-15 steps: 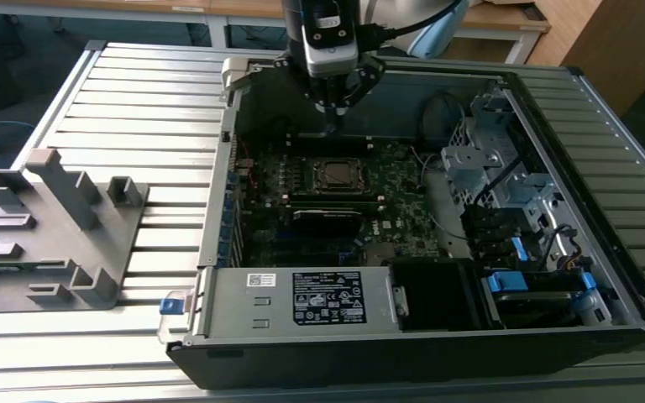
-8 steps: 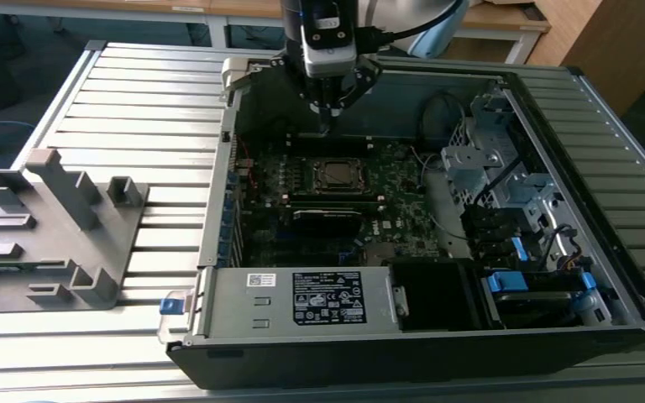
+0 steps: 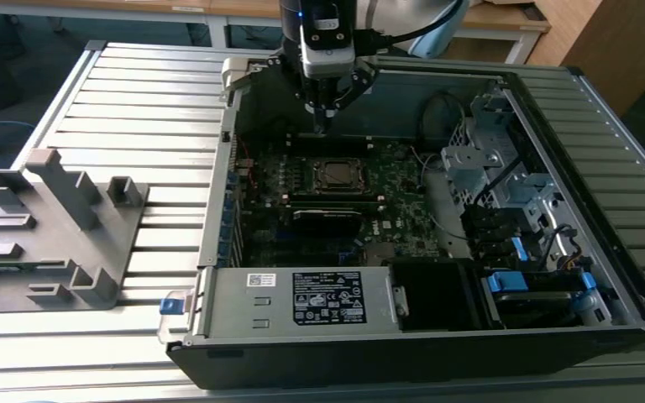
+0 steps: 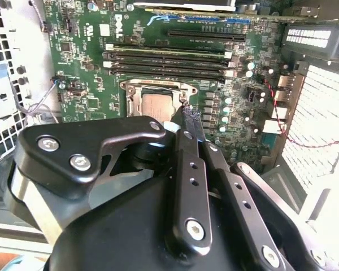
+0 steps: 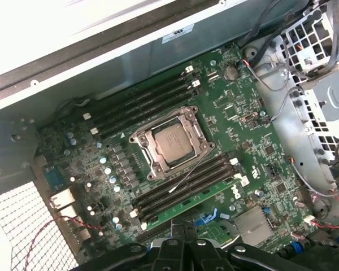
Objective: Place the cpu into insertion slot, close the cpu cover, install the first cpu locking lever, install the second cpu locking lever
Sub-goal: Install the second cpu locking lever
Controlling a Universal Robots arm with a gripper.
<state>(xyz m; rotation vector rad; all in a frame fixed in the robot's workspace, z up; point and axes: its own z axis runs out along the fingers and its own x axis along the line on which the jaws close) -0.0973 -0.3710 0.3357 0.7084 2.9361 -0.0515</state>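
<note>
One pincer [image 3: 322, 126] hangs above the open computer case [image 3: 591, 109], upper centre of the exterior view, fingers drawn together with nothing held. Below it on the motherboard [image 3: 395, 189], at centre frame, the cpu [image 5: 172, 144] lies in the insertion slot [image 5: 137, 137], with the cpu cover [image 5: 193, 114] down around it. A grey fixture [image 3: 60, 227] stands on the slatted surface [image 3: 144, 92] at left.
</note>
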